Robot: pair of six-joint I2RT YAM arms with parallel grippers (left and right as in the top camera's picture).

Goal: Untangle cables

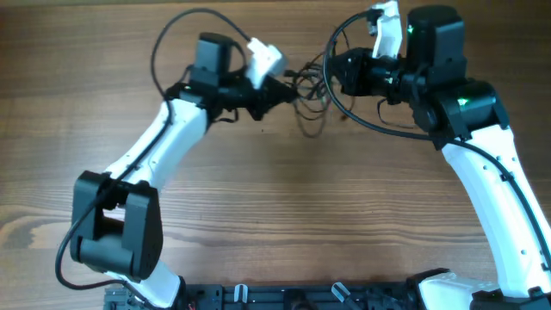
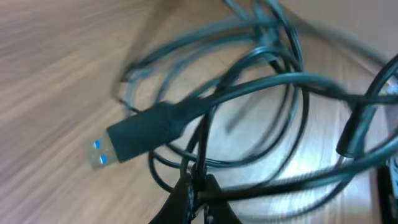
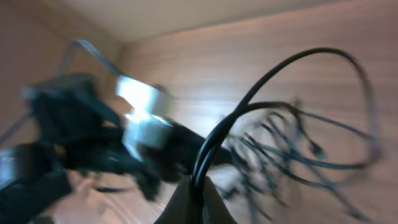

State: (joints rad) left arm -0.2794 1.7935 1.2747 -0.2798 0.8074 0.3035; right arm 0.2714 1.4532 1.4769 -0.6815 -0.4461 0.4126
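Untangling in progress, pulling-apart stage. The thin black flexible cables [image 1: 310, 93] hang as a loose knot of overlapping loops above the brown wood-grain table [image 1: 275, 207], at its far centre, directly between the two arms. The left pincer [image 1: 288, 89] meets the knot from the left and the right pincer [image 1: 336, 82] from the right, with little open cable between them. In the left wrist view, the left pincer [image 2: 198, 190] is closed, its tips pinching a single strand at the near edge of the loops. A dark USB plug with a blue insert [image 2: 134, 137] hangs above the wood just beyond and to the left of those tips, and several loops cross over its cord. In the right wrist view, which is blurred, the right pincer [image 3: 196, 193] also appears closed on a strand that rises from its tips in a tall arc, and the rest of the knot trails to the right. By judgement, the next move calls for drawing the two held strands apart, slowly, while watching whether the loops slide free or tighten; if they tighten, one strand should be released and regripped nearer the plug end.
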